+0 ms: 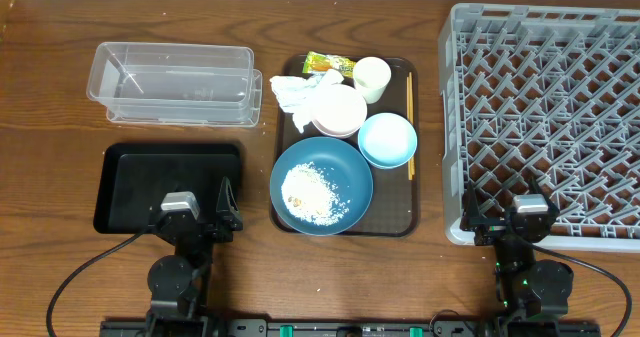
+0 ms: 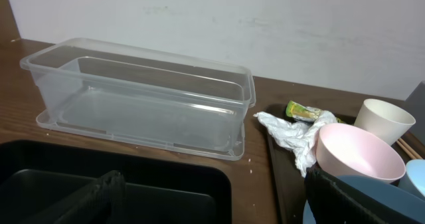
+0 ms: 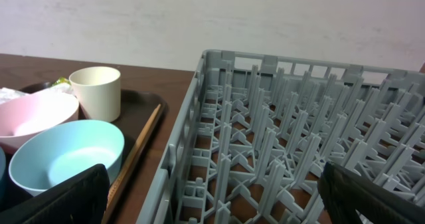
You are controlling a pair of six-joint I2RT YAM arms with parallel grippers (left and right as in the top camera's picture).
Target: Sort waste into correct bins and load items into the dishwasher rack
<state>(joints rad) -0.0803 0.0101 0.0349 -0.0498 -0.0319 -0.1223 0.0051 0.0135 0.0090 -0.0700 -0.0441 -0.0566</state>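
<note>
Left gripper (image 1: 200, 212): fingers spread wide, empty, over the near right of the black tray (image 1: 130, 162)
Right gripper (image 1: 515, 217): spread wide, empty, at the near left corner of the grey rack (image 1: 545, 117)
Clear tub (image 1: 170, 77): just beyond the black tray
Brown serving tray (image 1: 405, 212): between bins and rack
Waste: rice crumbs (image 1: 310, 190) in the dark-blue dish (image 1: 345, 172); napkin (image 1: 296, 92) and wrapper (image 1: 330, 64) far left on the serving tray
Items: pink bowl (image 1: 340, 109), light-blue bowl (image 1: 387, 140), cream cup (image 1: 372, 77); chopsticks (image 1: 410, 117) along the right rim

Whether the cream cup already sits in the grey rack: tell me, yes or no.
No. In the overhead view the cream cup stands on the brown serving tray next to the pale pink bowl, outside the grey rack.
</note>
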